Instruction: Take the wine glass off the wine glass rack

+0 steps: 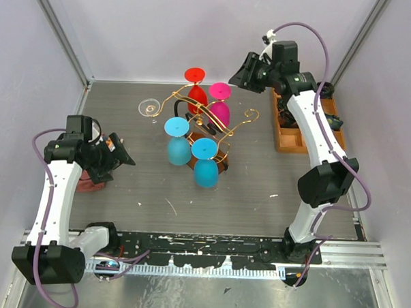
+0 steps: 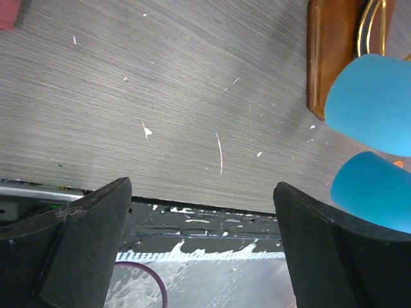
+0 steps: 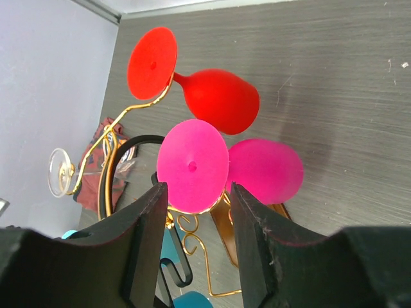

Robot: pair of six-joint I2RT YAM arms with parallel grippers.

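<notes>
Approach step. R tool [image 3: 196,192] part-open, empty, lined up w/ foot of pink wine glass [image 3: 263,170], which hangs bowl-down on rack [image 2: 327,51], mid surface [image 1: 258,190]. L tool [image 2: 202,192] wide, empty. Next, I judge: advance, close on stem, slide glass off arm.

In the left wrist view the upper sky-blue frosted wine glass bowl [image 2: 372,102] and the lower sky-blue bowl [image 2: 376,196] run off the right edge; the top edge crops the brown wooden base of the gold wire rack [image 2: 331,51]. From above, the right arm [image 1: 315,131] covers much of the orange wooden compartment tray [image 1: 283,135], and the left end effector [image 1: 121,155] hides part of a reddish object [image 1: 87,184]
</notes>
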